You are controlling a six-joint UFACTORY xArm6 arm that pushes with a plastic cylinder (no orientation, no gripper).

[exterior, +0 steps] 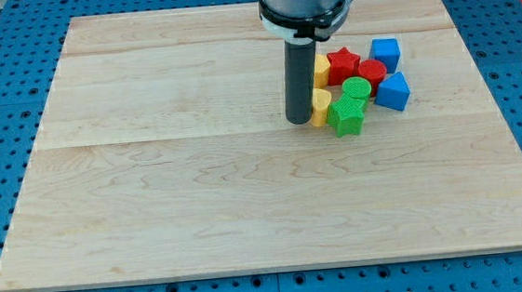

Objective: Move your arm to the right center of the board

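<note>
Rod stands upright over the board; no pincer on this arm, so no grasp state to report. My tip rests just left of the block cluster, touching or nearly touching a yellow block. Beside it: green star, green cylinder, red star, red cylinder, two blue blocks. Cluster sits right of centre, upper half.

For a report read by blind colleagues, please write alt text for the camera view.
My tip rests on a pale wooden board, just at the view's left of a tight cluster of blocks right of centre near the top. The cluster holds two yellow blocks, a red star, a red cylinder, a green cylinder, a green block and two blue blocks.
</note>
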